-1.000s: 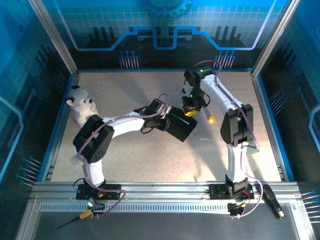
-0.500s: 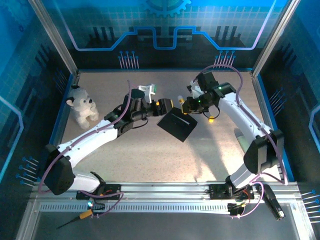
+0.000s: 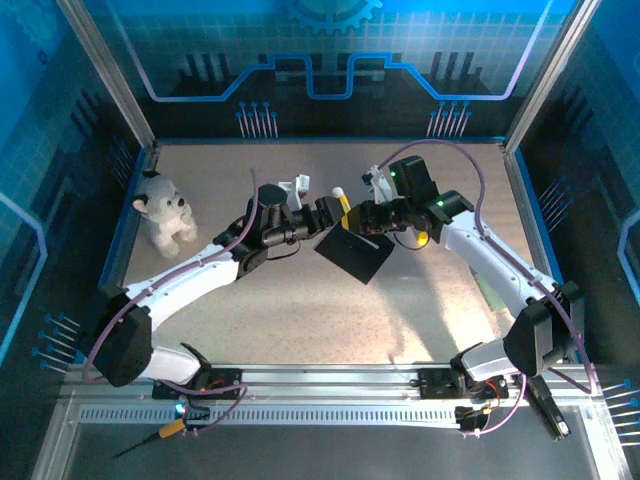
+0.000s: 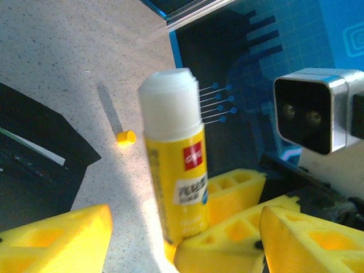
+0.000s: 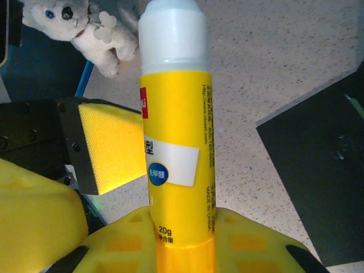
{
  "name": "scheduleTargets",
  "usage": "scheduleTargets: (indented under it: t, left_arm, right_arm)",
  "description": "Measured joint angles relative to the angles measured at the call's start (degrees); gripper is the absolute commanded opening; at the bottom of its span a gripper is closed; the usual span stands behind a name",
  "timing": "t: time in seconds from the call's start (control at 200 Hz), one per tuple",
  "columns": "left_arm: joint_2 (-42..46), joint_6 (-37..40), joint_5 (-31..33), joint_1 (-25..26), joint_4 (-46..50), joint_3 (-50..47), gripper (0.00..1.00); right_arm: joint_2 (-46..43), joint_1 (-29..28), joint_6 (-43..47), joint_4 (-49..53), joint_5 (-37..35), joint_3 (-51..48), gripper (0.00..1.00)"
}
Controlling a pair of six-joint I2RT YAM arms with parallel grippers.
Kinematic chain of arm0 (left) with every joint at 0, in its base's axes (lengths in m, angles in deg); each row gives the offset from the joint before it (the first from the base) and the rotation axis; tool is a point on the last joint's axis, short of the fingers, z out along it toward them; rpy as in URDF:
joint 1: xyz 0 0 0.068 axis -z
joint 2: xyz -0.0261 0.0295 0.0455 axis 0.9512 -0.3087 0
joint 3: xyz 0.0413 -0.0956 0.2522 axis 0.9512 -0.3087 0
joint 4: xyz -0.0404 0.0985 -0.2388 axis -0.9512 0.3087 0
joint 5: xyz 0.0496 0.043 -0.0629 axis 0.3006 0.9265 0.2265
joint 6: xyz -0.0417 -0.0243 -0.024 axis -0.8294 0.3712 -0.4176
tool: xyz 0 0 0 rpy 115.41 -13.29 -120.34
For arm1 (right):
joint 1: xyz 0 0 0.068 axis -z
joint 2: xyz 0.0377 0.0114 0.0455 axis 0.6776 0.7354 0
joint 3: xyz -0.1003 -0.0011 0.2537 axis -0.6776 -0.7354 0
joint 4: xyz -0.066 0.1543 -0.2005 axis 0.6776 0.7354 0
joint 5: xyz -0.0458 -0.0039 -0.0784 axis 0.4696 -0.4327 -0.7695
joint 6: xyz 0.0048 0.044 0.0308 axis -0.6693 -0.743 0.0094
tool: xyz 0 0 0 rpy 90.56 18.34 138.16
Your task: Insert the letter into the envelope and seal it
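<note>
The right gripper (image 3: 364, 214) is clamped on the lower end of a yellow glue stick (image 5: 173, 131), holding it upright with its white top end up (a cap, by the look of it, though I cannot be sure). The left gripper (image 3: 330, 210) has its jaws apart on either side of the same stick. One of its pads (image 5: 111, 149) sits just beside the barrel, and whether it touches cannot be told.

Just below the two grippers, the black envelope (image 3: 352, 255) lies flat on the speckled table (image 3: 300, 330), held by neither arm. A thin white sliver with a green edge shows at its opening in the left wrist view; this is very likely the letter (image 4: 48, 156), tucked inside with only its rim exposed. A small yellow piece (image 4: 125, 136) lies loose on the table beyond the stick. A white plush animal (image 3: 165, 212) sits well apart at the left edge (no part of the job).

Judging from this, the insertion looks done and only the sealing is left. The glue is in hand but probably not yet ready to use. The flap has neither been glued nor pressed shut.
</note>
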Motion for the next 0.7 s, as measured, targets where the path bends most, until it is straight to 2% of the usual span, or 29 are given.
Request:
scheduleTargets:
  t: [0.155,0.25,0.41,0.7]
  left_arm:
    - [-0.4,-1.7,-0.6,-0.1,-2.4,-0.1,0.64]
    - [-0.5,-2.7,-0.7,-0.4,-3.2,-0.6,0.53]
    - [-0.8,-4.0,-0.9,-1.2,-5.2,-1.9,0.47]
    - [-2.9,-6.3,-2.1,-1.5,-9.3,-2.3,0.46]
  right_arm:
    - [0.0,-2.3,-0.9,-2.4,0.8,-1.0,0.01]
    - [-0.3,-3.1,-1.1,-4.0,1.0,-1.9,0.01]
    - [-1.4,-3.7,-1.5,-5.9,1.0,-3.4,0.01]
    - [-2.1,-3.9,-1.9,-8.0,0.8,-3.9,0.02]
